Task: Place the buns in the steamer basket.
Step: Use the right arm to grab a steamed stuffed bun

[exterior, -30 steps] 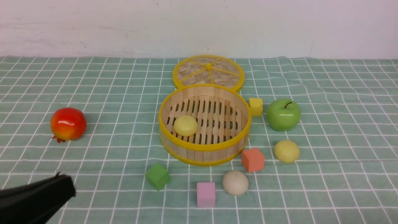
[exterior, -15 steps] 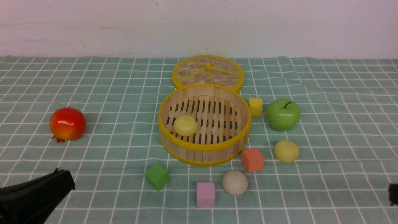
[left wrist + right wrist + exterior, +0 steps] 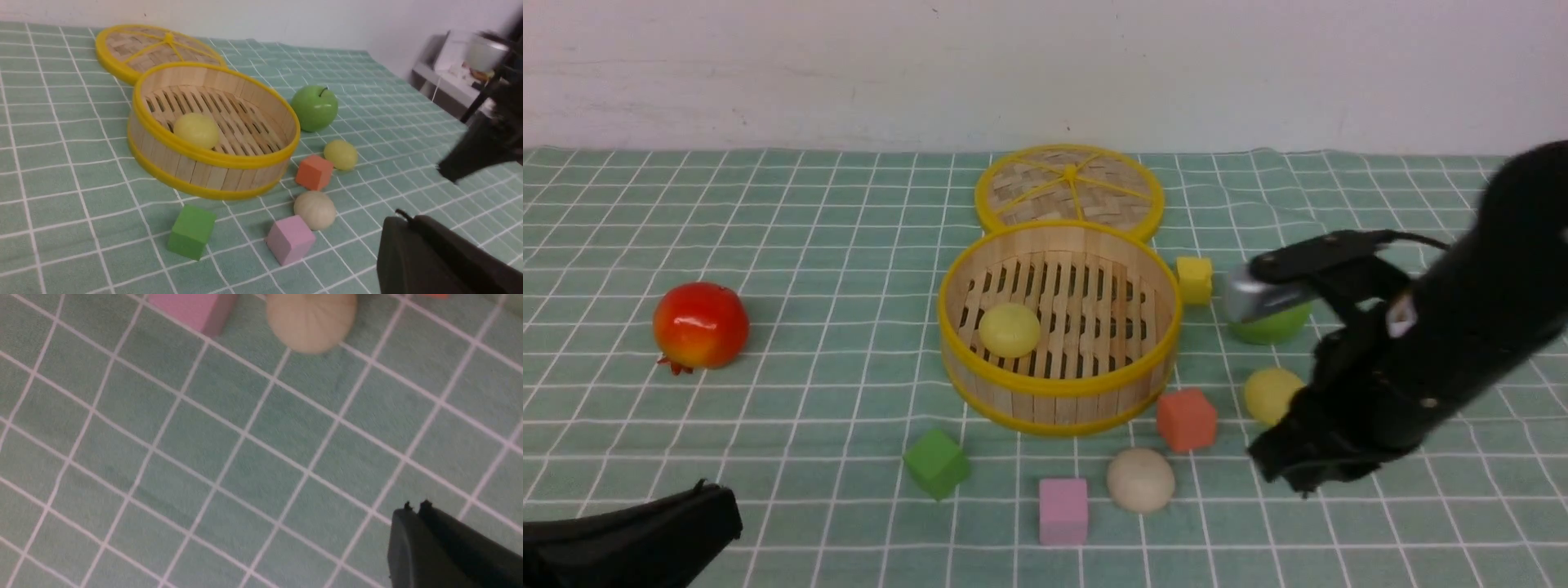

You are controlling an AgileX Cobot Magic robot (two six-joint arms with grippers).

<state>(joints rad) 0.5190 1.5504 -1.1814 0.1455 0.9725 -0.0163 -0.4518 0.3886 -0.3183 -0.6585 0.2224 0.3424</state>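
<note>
The bamboo steamer basket (image 3: pixel 1058 384) stands mid-table with one pale yellow bun (image 3: pixel 1010 330) on its slatted floor; both also show in the left wrist view, basket (image 3: pixel 212 173) and bun (image 3: pixel 196 130). A second yellow bun (image 3: pixel 1267 394) lies to the basket's right, partly behind my right arm. The beige bun (image 3: pixel 1141 479) lies in front of the basket and shows in the right wrist view (image 3: pixel 311 320). My right gripper (image 3: pixel 1282 469) is shut and empty, just right of the beige bun. My left gripper (image 3: pixel 715 510) is shut and empty at the near left.
A flat woven lid (image 3: pixel 1070 189) lies behind the basket. A green apple (image 3: pixel 1270 325), partly hidden by my right arm, a yellow cube (image 3: pixel 1195 279), an orange cube (image 3: pixel 1187 419), a pink cube (image 3: pixel 1063 510) and a green cube (image 3: pixel 937 463) surround it. A red pomegranate (image 3: pixel 701 324) sits far left.
My right arm has swung in from the right edge to beside the beige bun, covering part of the apple. My left gripper has drawn back slightly toward the near edge.
</note>
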